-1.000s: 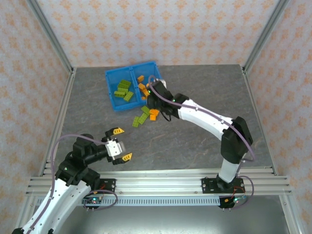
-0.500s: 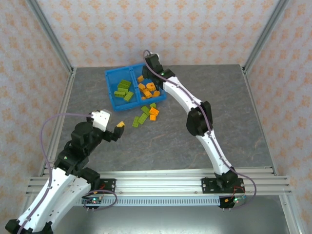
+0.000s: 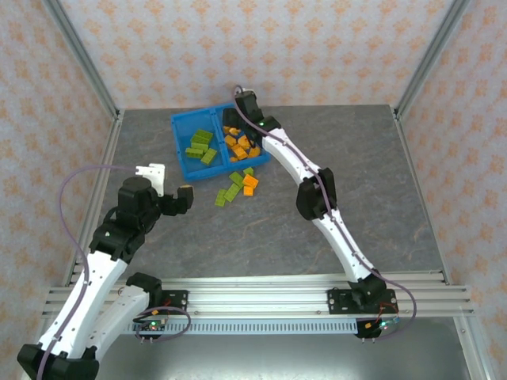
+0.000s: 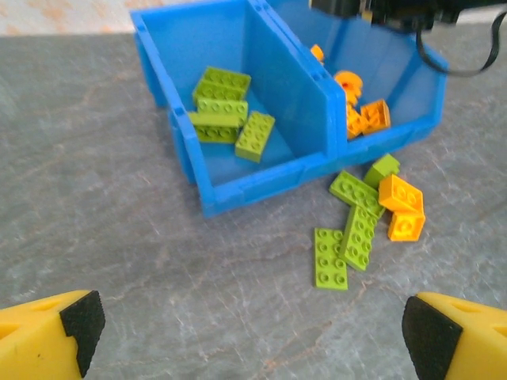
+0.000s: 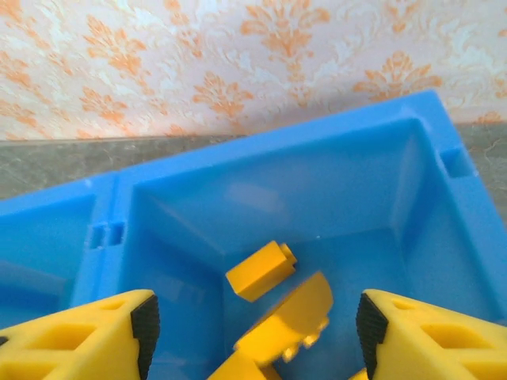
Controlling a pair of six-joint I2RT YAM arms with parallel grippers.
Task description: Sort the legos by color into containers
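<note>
The blue bin (image 3: 177, 141) sits at the back left of the table. Its left compartment holds several olive-green legos (image 3: 200, 145) and its right compartment several orange legos (image 3: 240, 142). My right gripper (image 3: 242, 131) hangs open over the right compartment, and an orange brick (image 5: 261, 271) and a rounded orange piece (image 5: 291, 315) lie loose below its spread jaws (image 5: 257, 324). More green legos (image 4: 331, 257) and orange legos (image 4: 400, 195) lie on the table in front of the bin (image 4: 261, 178). My left gripper (image 4: 253, 328) is wide open over bare table, short of them.
Metal frame posts (image 3: 83, 55) and patterned walls close in the table at the back and sides. The right arm (image 3: 317, 190) stretches across the middle of the table to the bin. Bare grey table (image 3: 356, 158) lies to the right of the bin.
My right gripper moved from the loose pile to above the right compartment and opened, letting go of an orange brick. My left arm swung up and toward the bin.
</note>
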